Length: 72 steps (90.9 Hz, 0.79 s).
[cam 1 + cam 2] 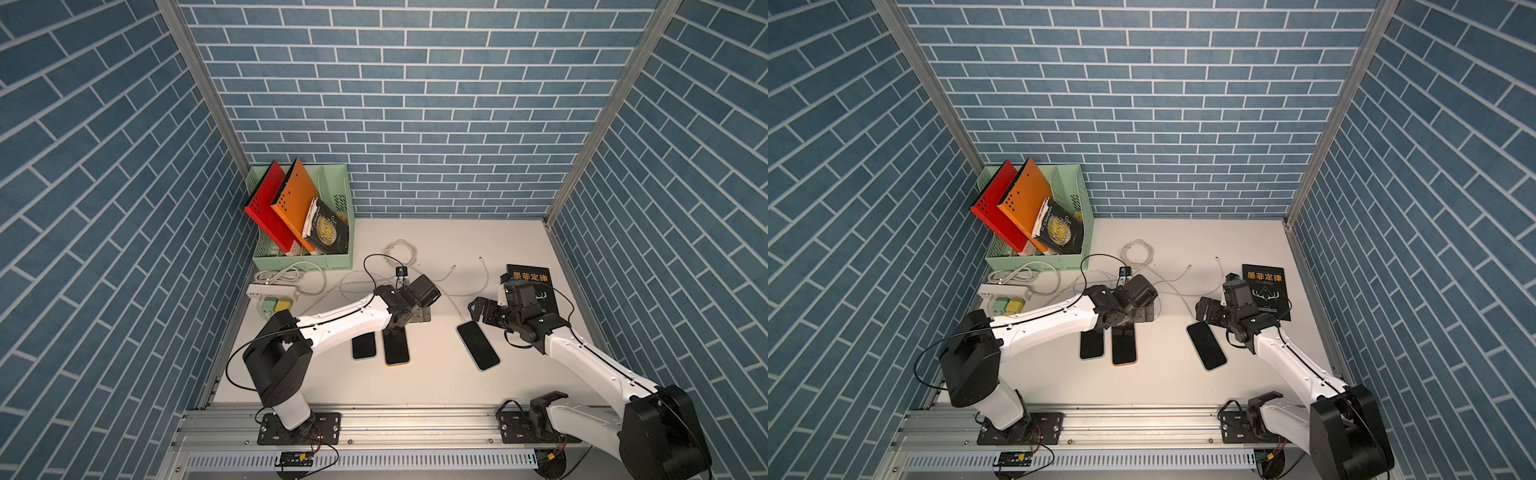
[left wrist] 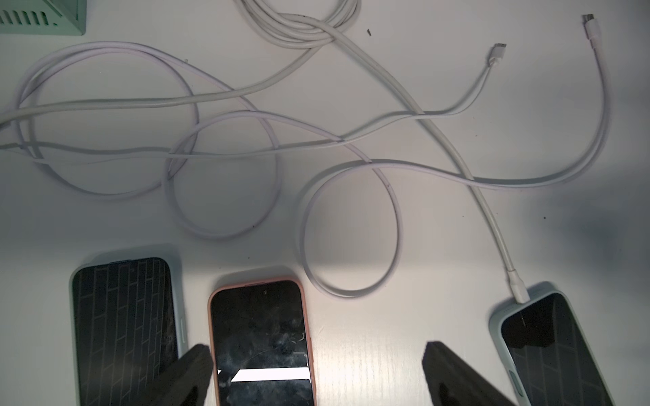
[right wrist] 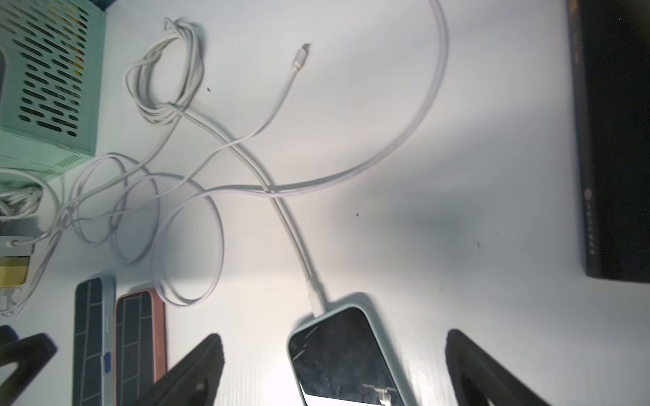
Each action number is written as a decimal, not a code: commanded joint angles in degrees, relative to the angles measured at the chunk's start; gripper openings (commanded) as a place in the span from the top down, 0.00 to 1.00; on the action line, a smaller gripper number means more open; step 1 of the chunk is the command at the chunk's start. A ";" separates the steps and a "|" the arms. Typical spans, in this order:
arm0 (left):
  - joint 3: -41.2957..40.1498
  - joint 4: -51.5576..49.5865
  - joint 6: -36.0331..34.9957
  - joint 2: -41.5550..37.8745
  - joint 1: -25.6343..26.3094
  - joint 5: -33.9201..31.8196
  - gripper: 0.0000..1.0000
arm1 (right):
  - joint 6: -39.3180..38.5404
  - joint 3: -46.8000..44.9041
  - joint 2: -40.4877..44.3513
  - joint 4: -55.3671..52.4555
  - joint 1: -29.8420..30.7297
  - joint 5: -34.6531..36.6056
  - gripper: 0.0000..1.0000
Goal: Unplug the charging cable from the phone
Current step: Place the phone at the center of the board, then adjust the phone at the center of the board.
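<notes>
My right end effector [image 3: 334, 339] hangs above the plugged-in phone [image 3: 348, 355], jaws spread wide and empty; in the wrist view the phone shows between the fingers. The phone lies screen up on the white table [image 1: 436, 382]. My left end effector [image 2: 316, 349] is also wide open and holds nothing, poised over an orange-cased phone [image 2: 260, 337], with a pale-cased phone [image 2: 123, 327] just beside it.

The white charging cable [image 3: 292, 239] enters the plugged-in phone's far edge through a short rigid plug [image 3: 316, 298]. I judge the phone light and slick on this smooth table, so it would likely slide if tugged. Its glass shows marks that may be cracks, so pressure belongs on the case edges. The cord is soft, so the stiff plug body is the place to pinch, pulling straight out.

Farther off lie a free plug [image 2: 497, 52], a second free plug [image 2: 591, 28] and a knotted coil [image 2: 302, 28]. A black book [image 1: 532, 286] lies to my right, a power strip [image 1: 272, 291] and a green file basket [image 1: 303, 264] to my left. Blue brick-pattern walls close three sides.
</notes>
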<state>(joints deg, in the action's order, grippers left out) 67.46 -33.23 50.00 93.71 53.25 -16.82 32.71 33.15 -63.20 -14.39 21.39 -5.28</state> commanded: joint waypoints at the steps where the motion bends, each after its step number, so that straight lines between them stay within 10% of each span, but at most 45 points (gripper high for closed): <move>1: -4.98 2.46 -1.46 -3.35 -0.17 2.04 0.02 | 1.26 -2.30 2.44 -5.43 0.23 2.64 0.00; 72: -7.47 4.23 0.70 -5.37 -0.17 0.81 0.03 | 9.30 -13.21 6.38 -1.25 5.89 -6.85 0.01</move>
<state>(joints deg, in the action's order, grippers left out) 59.22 -28.38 50.57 88.18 53.25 -14.98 37.78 21.58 -56.93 -16.51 24.73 -10.33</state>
